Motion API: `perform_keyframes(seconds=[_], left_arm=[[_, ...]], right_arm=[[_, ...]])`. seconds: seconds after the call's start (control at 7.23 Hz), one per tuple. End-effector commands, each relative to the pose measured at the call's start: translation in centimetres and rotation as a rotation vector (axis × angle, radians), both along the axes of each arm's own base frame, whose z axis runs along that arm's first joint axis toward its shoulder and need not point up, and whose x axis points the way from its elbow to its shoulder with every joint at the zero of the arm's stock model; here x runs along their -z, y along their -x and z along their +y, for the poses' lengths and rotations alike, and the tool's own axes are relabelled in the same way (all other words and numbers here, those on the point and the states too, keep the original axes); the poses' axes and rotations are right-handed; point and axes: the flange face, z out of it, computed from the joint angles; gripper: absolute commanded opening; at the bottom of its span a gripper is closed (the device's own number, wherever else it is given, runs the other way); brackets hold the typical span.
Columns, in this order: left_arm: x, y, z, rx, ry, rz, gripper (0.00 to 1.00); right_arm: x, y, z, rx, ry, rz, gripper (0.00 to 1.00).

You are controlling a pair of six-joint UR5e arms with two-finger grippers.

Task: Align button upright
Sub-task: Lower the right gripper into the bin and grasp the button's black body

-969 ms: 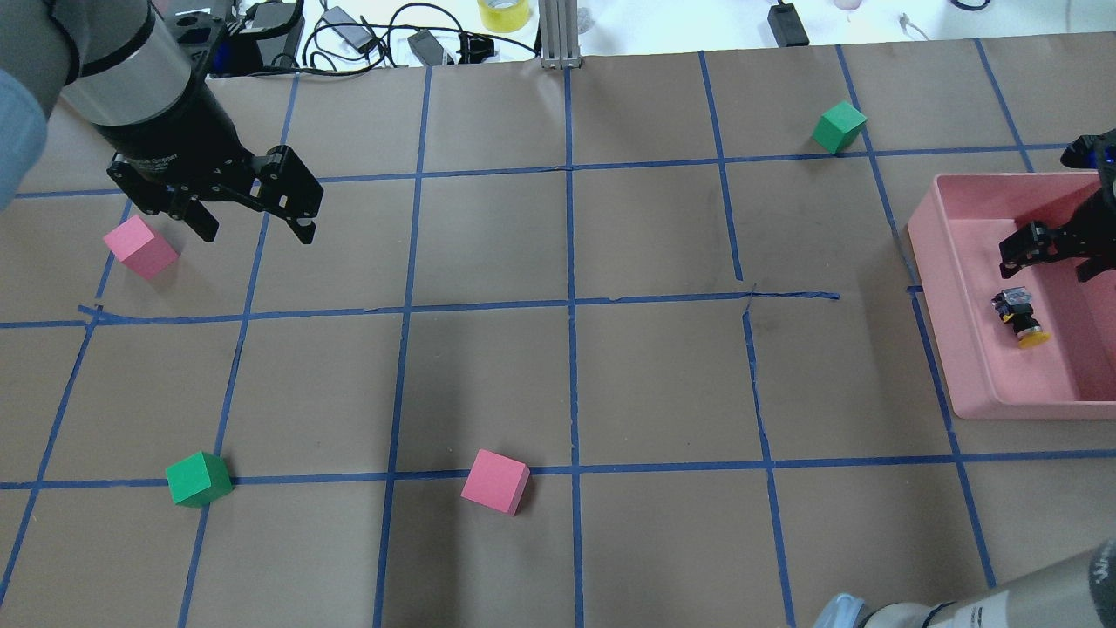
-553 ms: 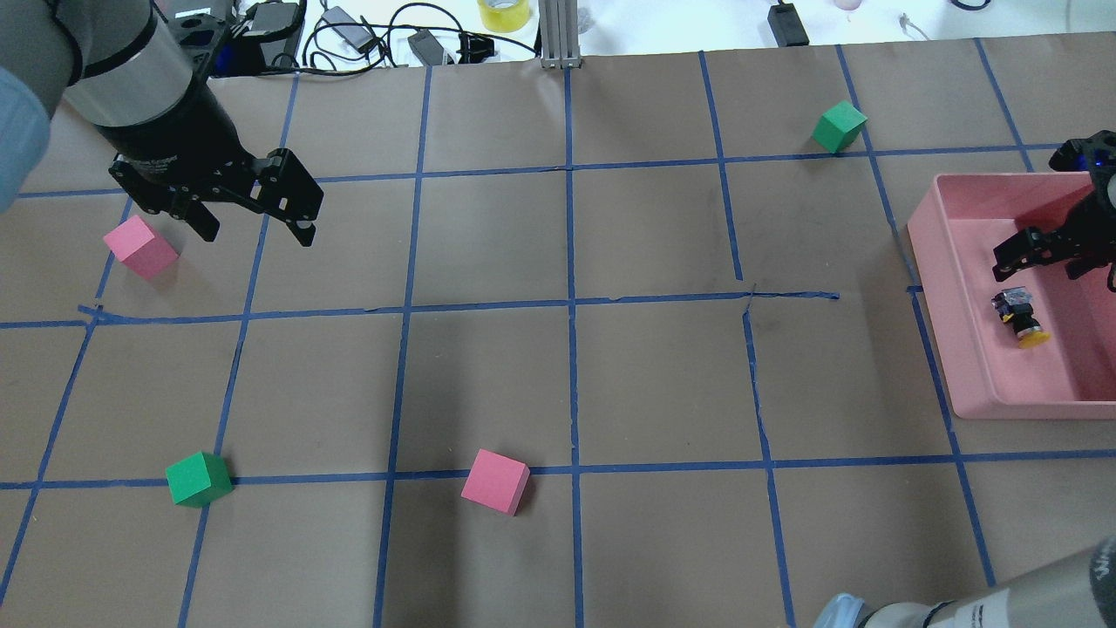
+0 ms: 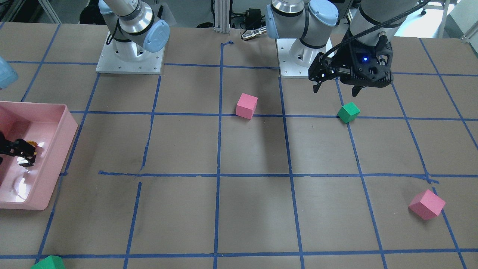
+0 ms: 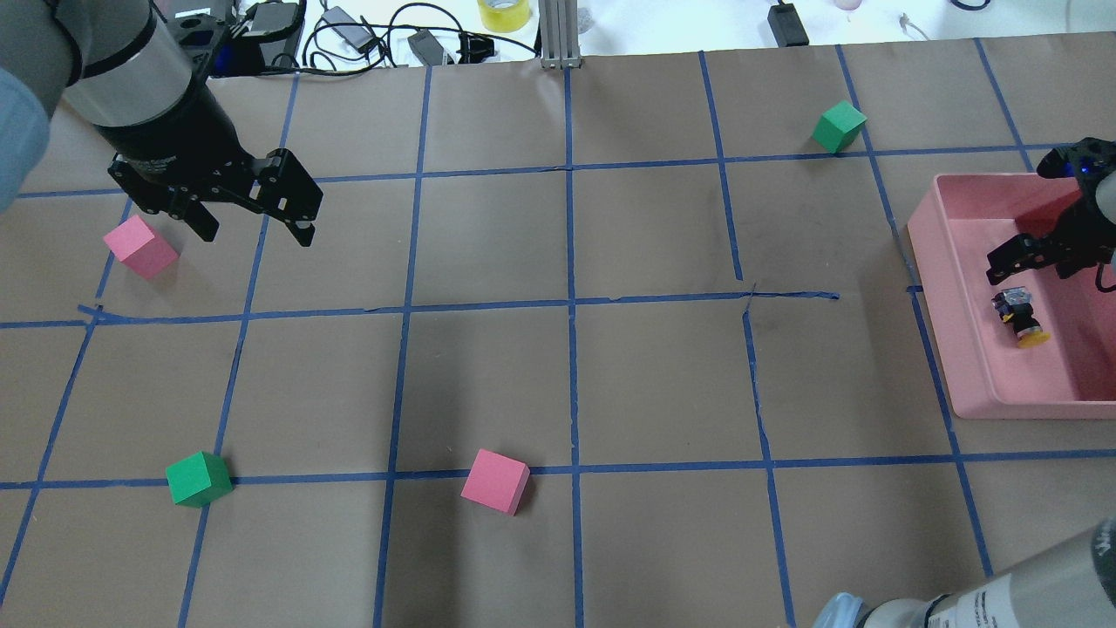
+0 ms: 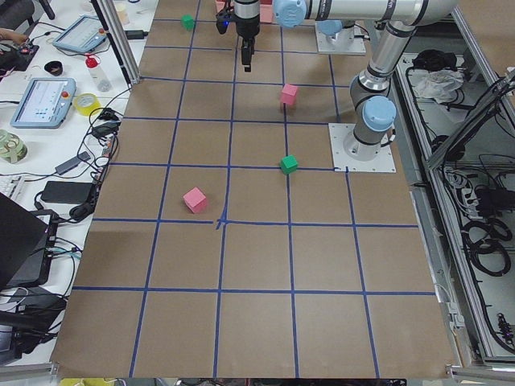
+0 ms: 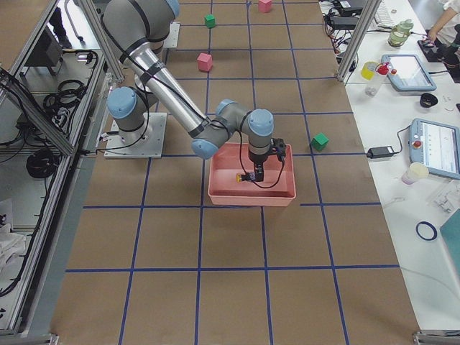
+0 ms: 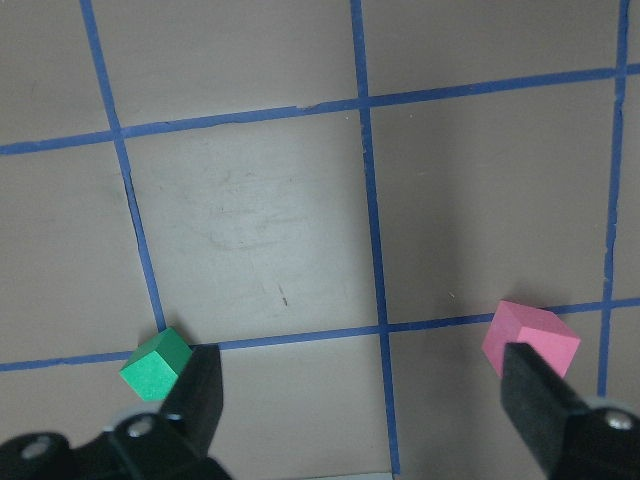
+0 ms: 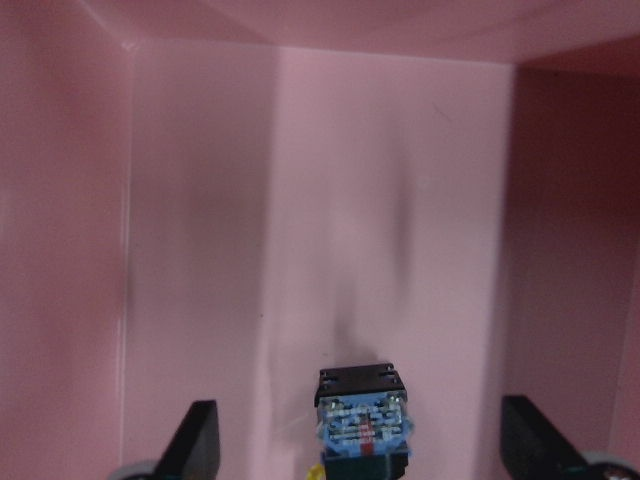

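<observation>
The right fingers (image 8: pixel 197 445) are spread wide and empty, held above the button (image 4: pixel 1020 316), which is seen between them in the wrist view. The button is laid on its side on the floor of the pink bin (image 4: pixel 1011 406), its yellow cap turned toward the robot. The left fingers (image 7: pixel 200 395) are likewise parted, with nothing gripped, and held over the table (image 4: pixel 645 384). A green cube (image 7: pixel 155 363) and a pink cube (image 7: pixel 530 340) are seen below them.
</observation>
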Motion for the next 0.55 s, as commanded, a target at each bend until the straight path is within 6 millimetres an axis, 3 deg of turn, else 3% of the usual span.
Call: perform_keyframes(seconds=[0.0,0.42], left_arm=[[0.25,-0.01,-0.02,-0.004,-0.009,-0.001,1.00],[-0.14,-0.23,0.17,-0.005,-0.005,-0.010,1.00]], right_arm=[[0.76,-0.08,-0.14,-0.008,0.003,-0.016,1.00],[1.12,-0.32,-0.02,-0.010,-0.001,-0.035,1.00]])
